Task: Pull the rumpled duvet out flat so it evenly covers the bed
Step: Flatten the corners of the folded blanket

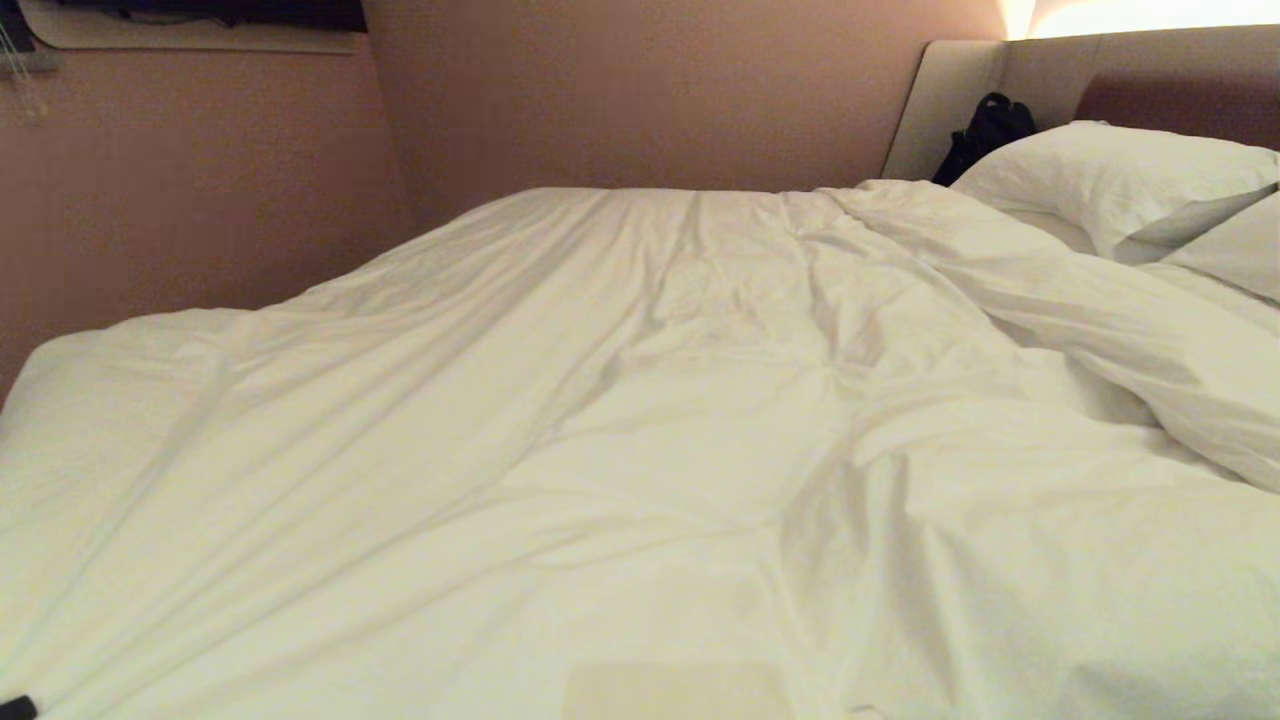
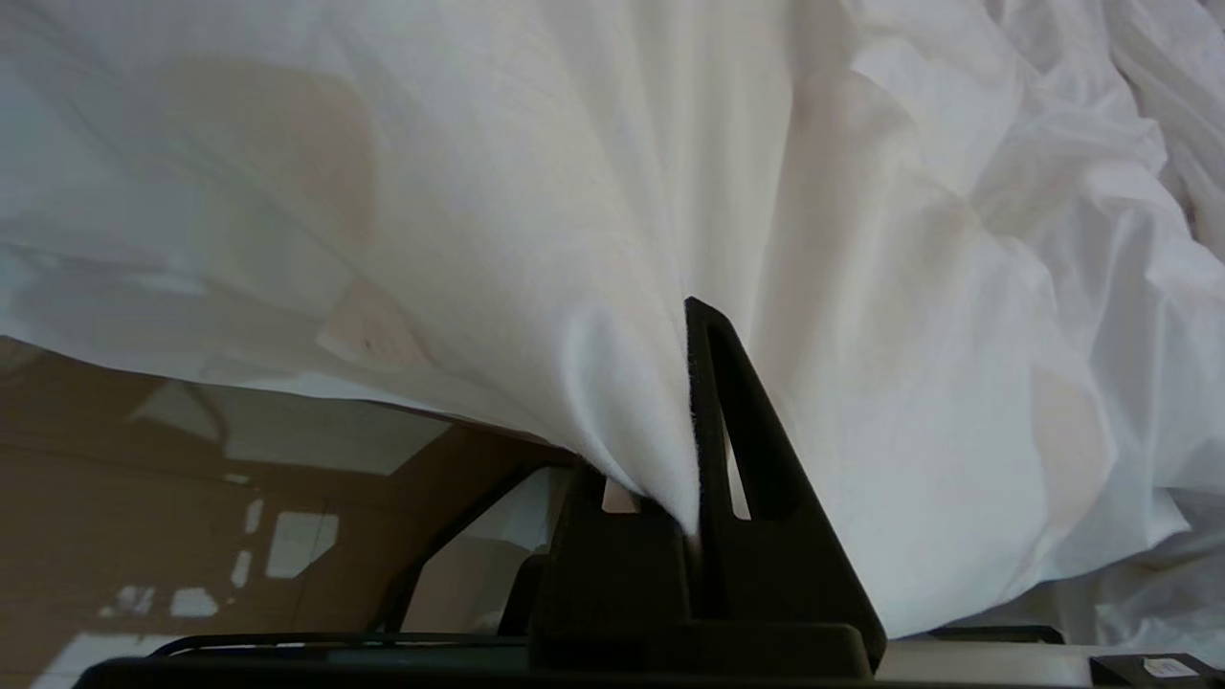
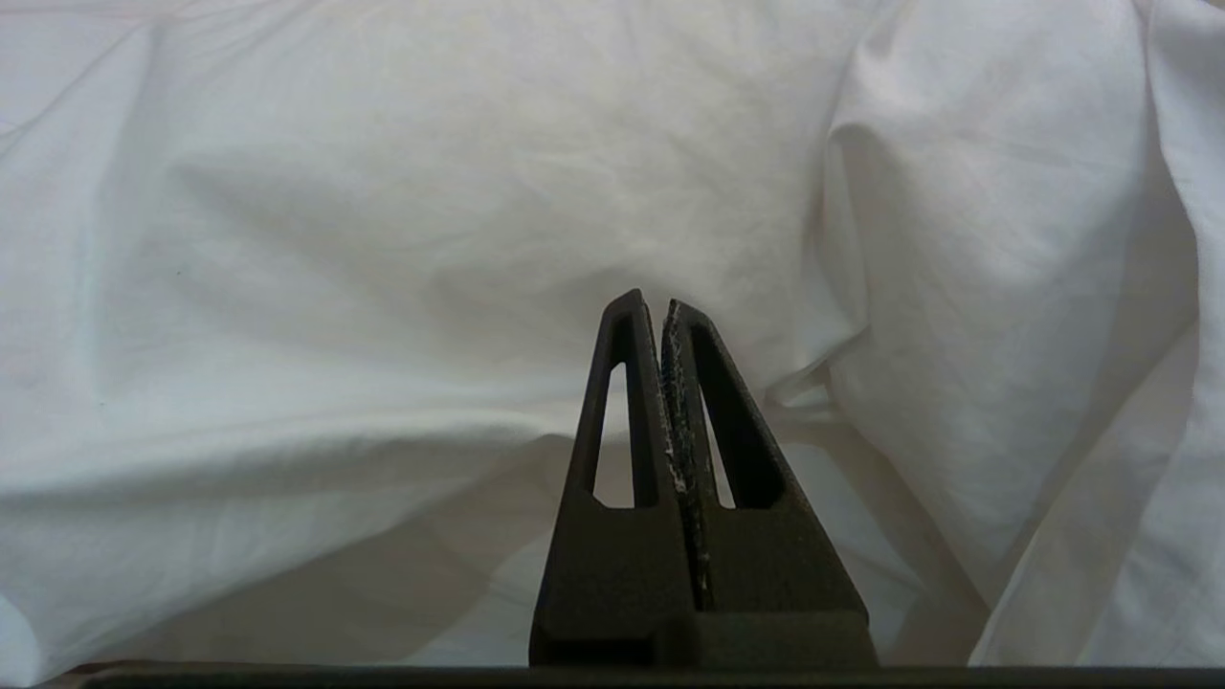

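Left hand (image 2: 687,402) pinching duvet (image 2: 612,191) edge.

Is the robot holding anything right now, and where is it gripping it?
Yes. Its left hand is pinched shut on a fold at the edge of the duvet. The right hand is shut on nothing.

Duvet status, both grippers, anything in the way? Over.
Left gripper shut on duvet edge, cloth fanning taut from it. Right gripper shut, empty, facing bedding. Duvet bunched near pillows. Black bag by headboard, clear of the pull.
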`<state>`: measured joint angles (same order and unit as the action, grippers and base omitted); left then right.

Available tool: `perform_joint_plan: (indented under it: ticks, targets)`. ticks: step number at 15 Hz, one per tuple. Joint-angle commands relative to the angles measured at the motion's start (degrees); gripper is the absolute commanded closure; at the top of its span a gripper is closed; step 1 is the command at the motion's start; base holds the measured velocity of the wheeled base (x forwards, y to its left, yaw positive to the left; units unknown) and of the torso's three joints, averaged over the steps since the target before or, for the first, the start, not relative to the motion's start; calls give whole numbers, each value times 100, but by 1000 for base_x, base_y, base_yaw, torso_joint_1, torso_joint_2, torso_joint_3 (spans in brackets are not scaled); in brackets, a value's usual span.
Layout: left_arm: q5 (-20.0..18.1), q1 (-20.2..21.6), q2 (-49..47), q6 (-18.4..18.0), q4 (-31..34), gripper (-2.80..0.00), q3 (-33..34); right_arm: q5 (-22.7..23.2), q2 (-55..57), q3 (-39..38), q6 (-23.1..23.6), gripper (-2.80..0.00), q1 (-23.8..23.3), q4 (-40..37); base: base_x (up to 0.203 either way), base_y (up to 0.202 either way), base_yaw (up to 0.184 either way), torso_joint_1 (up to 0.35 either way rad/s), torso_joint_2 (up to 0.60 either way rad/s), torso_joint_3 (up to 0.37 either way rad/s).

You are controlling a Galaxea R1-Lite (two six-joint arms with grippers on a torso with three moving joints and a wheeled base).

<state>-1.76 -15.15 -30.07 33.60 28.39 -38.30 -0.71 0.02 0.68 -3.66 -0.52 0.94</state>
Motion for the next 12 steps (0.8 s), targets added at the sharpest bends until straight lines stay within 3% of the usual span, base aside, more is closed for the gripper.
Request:
perform_joint_plan:
  ticks: [1,2,3,12]
  targets:
    - [14,4,-51,15,17,0,60,0,-2,2,-3,0,0,3,0,0,0,0,0,0]
    - [17,4,-60,15,12,-78,95,0,-2,2,-3,0,0,3,0,0,0,0,0,0]
    - [14,4,-25,15,8,-280,112,0,-2,2,-3,0,0,3,0,0,0,0,0,0]
    - [26,4,193,15,36,-280,123,0,-2,-7,-3,0,0,3,0,0,0,0,0,0]
